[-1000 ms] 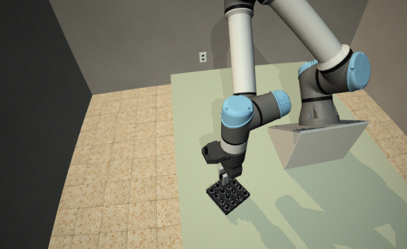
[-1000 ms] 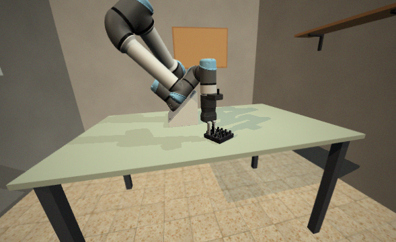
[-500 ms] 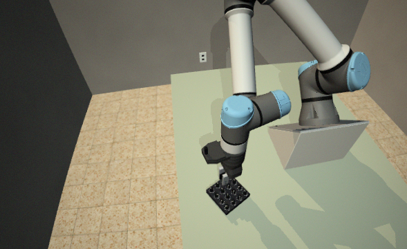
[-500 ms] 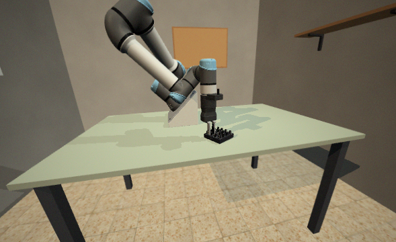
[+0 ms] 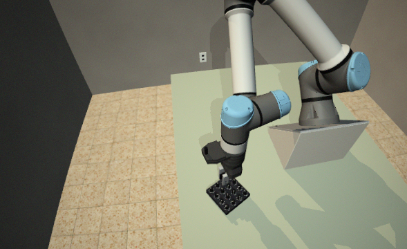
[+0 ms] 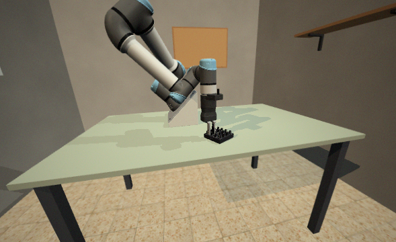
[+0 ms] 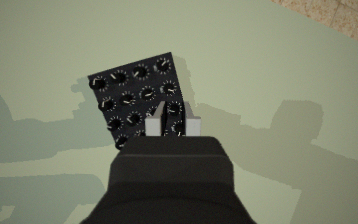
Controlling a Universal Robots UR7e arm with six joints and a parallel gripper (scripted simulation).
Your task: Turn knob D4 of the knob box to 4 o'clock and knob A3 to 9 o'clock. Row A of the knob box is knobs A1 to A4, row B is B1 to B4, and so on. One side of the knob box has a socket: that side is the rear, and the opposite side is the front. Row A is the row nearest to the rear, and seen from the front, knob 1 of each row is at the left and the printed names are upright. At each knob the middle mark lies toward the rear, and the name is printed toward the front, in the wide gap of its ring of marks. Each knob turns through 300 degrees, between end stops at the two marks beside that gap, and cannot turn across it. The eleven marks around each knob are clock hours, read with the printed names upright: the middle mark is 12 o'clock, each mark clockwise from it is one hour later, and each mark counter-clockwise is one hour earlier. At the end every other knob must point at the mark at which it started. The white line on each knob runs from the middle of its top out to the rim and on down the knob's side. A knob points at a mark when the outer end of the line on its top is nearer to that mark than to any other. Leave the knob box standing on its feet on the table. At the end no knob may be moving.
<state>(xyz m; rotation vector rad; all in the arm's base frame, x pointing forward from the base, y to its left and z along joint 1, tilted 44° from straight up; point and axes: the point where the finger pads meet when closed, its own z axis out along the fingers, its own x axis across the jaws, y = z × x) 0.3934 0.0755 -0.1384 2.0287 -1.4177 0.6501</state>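
The black knob box (image 5: pixel 238 203) (image 6: pixel 219 140) (image 7: pixel 129 68) stands flat on the table with four rows of dark knobs. White lines show on many knob tops; the printed names are too small to read. I cannot make out the socket. My gripper (image 5: pixel 222 180) (image 6: pixel 211 132) (image 7: pixel 174 109) points straight down with its fingers partly apart, at about knob height. In the wrist view, a knob (image 7: pixel 174 109) in the right-hand column, third from the top, lies between the fingertips; I cannot see contact. The left finger and gripper body hide some knobs near the box's lower edge.
The pale green table (image 5: pixel 196 104) (image 6: pixel 100 161) (image 7: pixel 260 60) bears the arm's wedge-shaped base (image 5: pixel 324 149) (image 6: pixel 187 115) beyond the box. Knobs stand close around the fingers. Arm shadows fall across the table. A wall shelf (image 6: pixel 359 21) is far to the right in the exterior view.
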